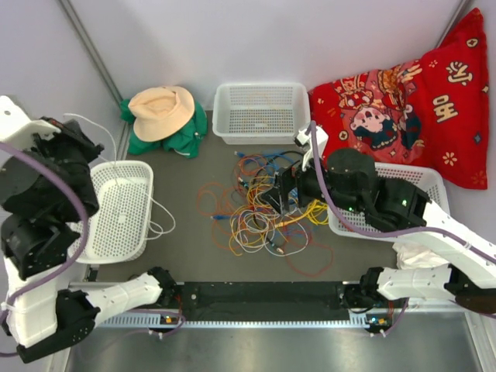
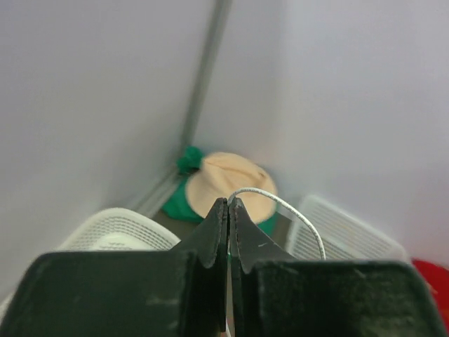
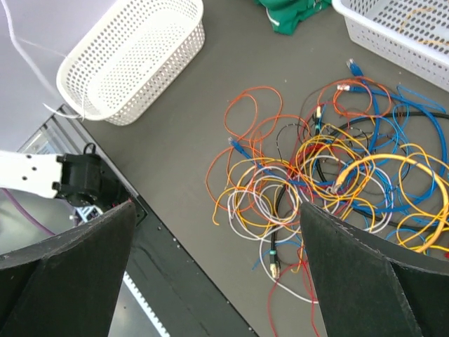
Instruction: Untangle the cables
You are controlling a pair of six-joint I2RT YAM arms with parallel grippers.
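While tight on cable (image 2: 278,201), left hand (image 2: 229,203)

Matt dark tabletop (image 1: 182,232); white perforated plastic basket (image 1: 260,138); thin plastic-sheathed cables (image 1: 263,218); hat (image 1: 161,111) seemingly soft cloth

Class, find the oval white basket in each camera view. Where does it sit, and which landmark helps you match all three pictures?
Top external: the oval white basket, left of centre.
Left wrist: lower left, partly hidden by the left end effector, which grips a white cable.
Right wrist: upper left.
Shared landmark: the green cloth, visible in all three.
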